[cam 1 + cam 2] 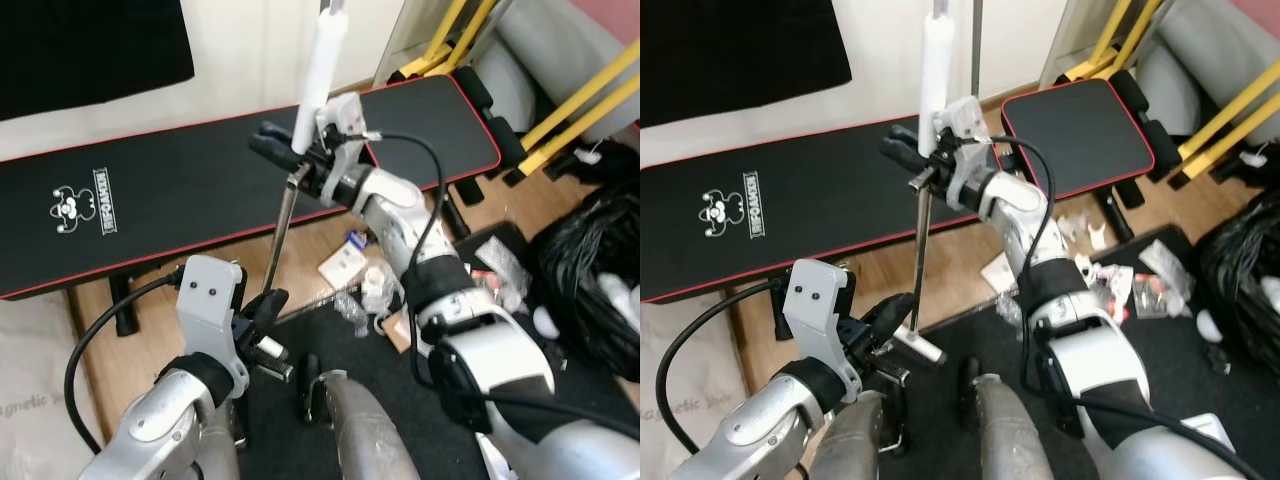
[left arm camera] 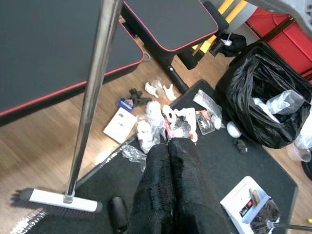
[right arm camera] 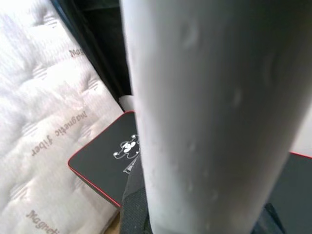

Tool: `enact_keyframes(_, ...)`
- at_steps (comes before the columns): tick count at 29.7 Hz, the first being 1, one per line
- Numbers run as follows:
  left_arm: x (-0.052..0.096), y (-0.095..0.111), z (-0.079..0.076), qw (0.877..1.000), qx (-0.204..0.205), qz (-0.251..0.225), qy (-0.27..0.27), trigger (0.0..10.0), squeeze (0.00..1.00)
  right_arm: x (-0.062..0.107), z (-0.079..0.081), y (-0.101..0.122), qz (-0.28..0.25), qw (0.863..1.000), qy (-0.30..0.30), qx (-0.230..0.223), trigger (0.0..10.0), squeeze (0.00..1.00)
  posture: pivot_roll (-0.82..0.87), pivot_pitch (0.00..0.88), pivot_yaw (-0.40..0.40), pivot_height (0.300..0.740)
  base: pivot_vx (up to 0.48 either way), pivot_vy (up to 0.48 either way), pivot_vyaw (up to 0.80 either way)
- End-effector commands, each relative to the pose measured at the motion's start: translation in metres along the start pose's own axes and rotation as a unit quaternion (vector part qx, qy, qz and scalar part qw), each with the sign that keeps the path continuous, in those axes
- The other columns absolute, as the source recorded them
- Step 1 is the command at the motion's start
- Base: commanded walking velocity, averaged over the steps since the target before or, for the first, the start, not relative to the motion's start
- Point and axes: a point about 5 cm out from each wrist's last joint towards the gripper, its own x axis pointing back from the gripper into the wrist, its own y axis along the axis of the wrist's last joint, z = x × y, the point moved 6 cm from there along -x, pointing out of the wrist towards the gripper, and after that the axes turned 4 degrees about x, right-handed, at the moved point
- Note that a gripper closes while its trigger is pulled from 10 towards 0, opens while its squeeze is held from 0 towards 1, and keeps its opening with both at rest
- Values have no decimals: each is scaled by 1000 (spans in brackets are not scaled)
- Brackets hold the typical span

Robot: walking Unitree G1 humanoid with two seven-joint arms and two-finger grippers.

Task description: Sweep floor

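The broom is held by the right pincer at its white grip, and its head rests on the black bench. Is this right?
Not quite. The right pincer does hold the broom at its white grip, but the left wrist view shows the broom head down on the wooden floor at the dark mat's edge, not on the bench.

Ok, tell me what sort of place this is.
Probably a home workout or spare room used for storage. A black weight bench with yellow-framed gear behind it stands on a wooden floor, with scattered litter and a full black trash bag.
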Motion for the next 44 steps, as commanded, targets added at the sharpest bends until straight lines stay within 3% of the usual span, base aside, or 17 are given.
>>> enact_keyframes(1, 4, -6, -4, 1000, 9, 17, -4, 10000, 0, -1, 1, 2, -9, 1000, 4, 4, 10000, 0, 20, 498, -188, 740, 0, 0, 0)
enact_keyframes(6, 7, -5, -7, 1000, 14, 18, -4, 10000, 0, -8, 5, 4, -5, 1000, 17, 12, 10000, 0, 17, 511, -199, 740, 0, 0, 0)
enact_keyframes(8, 8, -4, -10, 1000, 16, 20, -3, 10000, 0, -21, 18, 12, -13, 999, 48, 18, 10000, 0, 19, 505, -212, 740, 0, 0, 0)
enact_keyframes(15, 7, -5, -11, 1000, 17, 23, 0, 10000, 0, -34, 30, 23, -29, 997, 74, 18, 10000, 0, 16, 494, -223, 740, 0, 0, 686)
enact_keyframes(18, 6, -3, -10, 1000, 12, 18, 3, 10000, 0, -38, 28, 27, -30, 997, 66, 20, 10000, 0, 14, 486, -227, 740, 0, 0, 788)
enact_keyframes(25, 1, 1, -9, 1000, -3, 5, 9, 10000, 0, -36, 7, 20, -2, 999, -8, 47, 10000, 0, 13, 450, -236, 740, 0, 0, 222)
enact_keyframes(30, -9, -13, 4, 999, 9, 14, 37, 10000, 0, -4, -14, 19, -40, 998, -54, 12, 10000, 0, 37, 361, -243, 740, 0, 0, 0)
enact_keyframes(31, -9, -13, 4, 999, 9, 14, 37, 10000, 0, -4, -14, 19, -40, 998, -54, 12, 10000, 0, 37, 361, -243, 740, 0, 0, 0)
enact_keyframes(33, -13, -16, 10, 999, 11, 9, 44, 10000, 0, 14, -17, 19, -53, 996, -68, -12, 10000, 0, 36, 309, -244, 740, 0, 0, 0)
enact_keyframes(37, -16, -19, 15, 999, 11, 9, 49, 10000, 0, 24, -19, 16, -58, 994, -81, -37, 10000, 0, 32, 293, -241, 740, 0, 0, 0)
enact_keyframes(39, -22, -24, 20, 999, 4, 12, 47, 10000, 0, 38, -10, 6, -49, 994, -88, -34, 10000, 0, 26, 263, -221, 740, 356, 0, 384)
enact_keyframes(41, -22, -24, 20, 999, 4, 12, 47, 10000, 0, 38, -10, 6, -49, 994, -88, -34, 10000, 0, 26, 263, -221, 740, 382, 0, 0)
enact_keyframes(44, -27, -28, 24, 999, -3, 17, 43, 10000, 0, 46, 4, -3, -38, 996, -78, -25, 10000, 0, 24, 238, -201, 740, 399, 0, 533)
